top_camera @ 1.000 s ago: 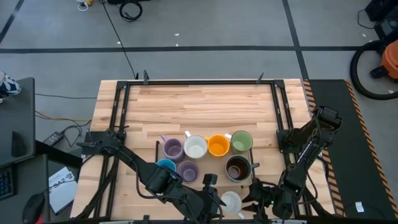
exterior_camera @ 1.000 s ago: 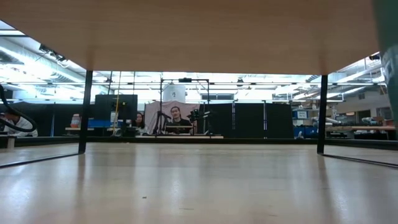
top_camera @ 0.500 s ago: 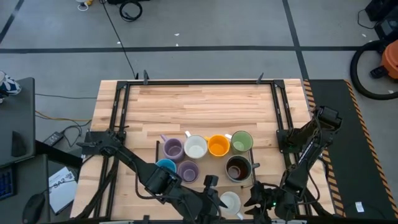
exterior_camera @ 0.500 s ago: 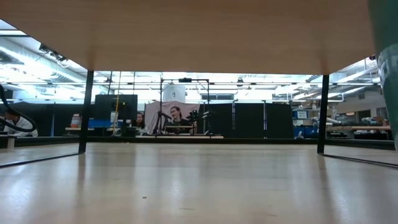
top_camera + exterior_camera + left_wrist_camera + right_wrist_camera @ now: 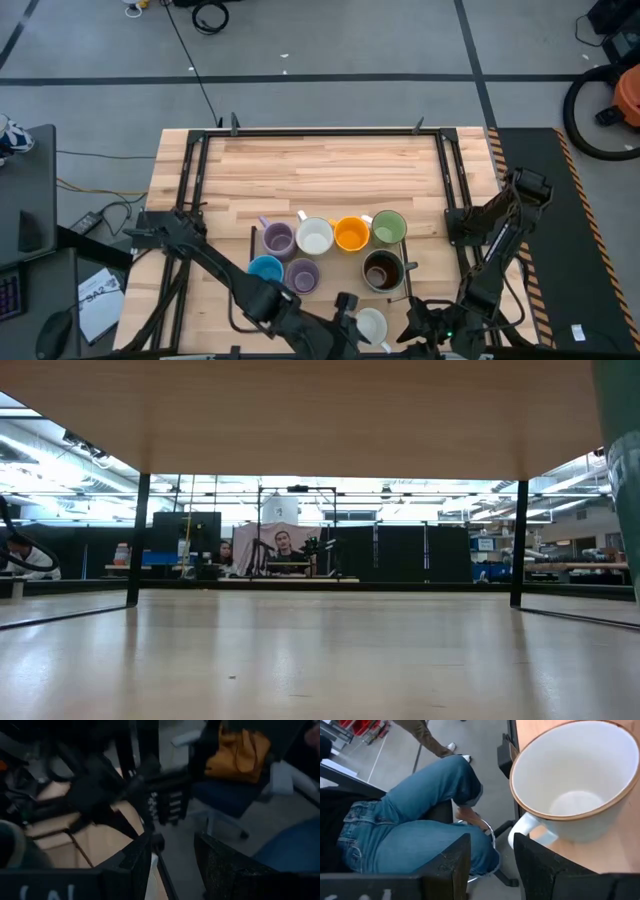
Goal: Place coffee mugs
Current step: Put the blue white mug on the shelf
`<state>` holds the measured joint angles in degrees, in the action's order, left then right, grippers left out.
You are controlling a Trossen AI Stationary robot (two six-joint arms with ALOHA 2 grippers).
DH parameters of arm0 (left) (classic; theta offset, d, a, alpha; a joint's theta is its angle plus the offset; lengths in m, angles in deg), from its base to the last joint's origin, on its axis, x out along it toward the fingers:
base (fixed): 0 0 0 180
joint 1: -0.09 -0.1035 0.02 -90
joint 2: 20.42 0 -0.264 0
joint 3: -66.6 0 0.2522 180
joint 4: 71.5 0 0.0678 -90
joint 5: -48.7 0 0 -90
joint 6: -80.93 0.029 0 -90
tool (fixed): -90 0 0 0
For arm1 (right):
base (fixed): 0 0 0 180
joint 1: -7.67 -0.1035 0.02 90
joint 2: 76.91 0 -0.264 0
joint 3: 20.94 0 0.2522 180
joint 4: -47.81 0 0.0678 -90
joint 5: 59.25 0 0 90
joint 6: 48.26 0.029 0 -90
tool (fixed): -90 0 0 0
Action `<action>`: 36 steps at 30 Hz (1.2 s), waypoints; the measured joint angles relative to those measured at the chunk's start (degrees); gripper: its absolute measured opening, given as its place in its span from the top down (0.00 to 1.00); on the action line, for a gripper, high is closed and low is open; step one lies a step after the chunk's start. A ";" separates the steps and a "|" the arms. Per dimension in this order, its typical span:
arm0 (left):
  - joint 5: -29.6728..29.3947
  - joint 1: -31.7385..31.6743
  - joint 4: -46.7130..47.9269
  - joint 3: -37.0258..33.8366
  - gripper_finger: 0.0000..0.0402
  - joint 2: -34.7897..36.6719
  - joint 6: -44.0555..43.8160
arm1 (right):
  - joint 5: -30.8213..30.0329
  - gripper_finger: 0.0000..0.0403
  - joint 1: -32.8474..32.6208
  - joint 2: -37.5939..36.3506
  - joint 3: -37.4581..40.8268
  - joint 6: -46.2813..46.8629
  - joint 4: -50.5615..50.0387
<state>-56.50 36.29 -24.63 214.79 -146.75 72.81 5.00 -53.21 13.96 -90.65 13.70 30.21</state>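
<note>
Right wrist view shows the right pincer [image 5: 490,865] open and empty just beside the white mug [image 5: 567,780] at the surface's [image 5: 620,850] near edge (handle toward it), so I'd straddle the handle before closing.

Overhead camera and table-level camera share the table [image 5: 320,165] — wrist cameras ride close.
</note>
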 joint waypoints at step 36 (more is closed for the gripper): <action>1.51 -1.82 9.09 0.02 0.61 -7.59 5.79 | -0.20 0.61 0.20 -0.16 -0.02 1.46 2.01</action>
<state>-55.00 34.47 -15.54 214.81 -154.35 78.60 4.80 -53.01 13.81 -90.67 15.16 32.23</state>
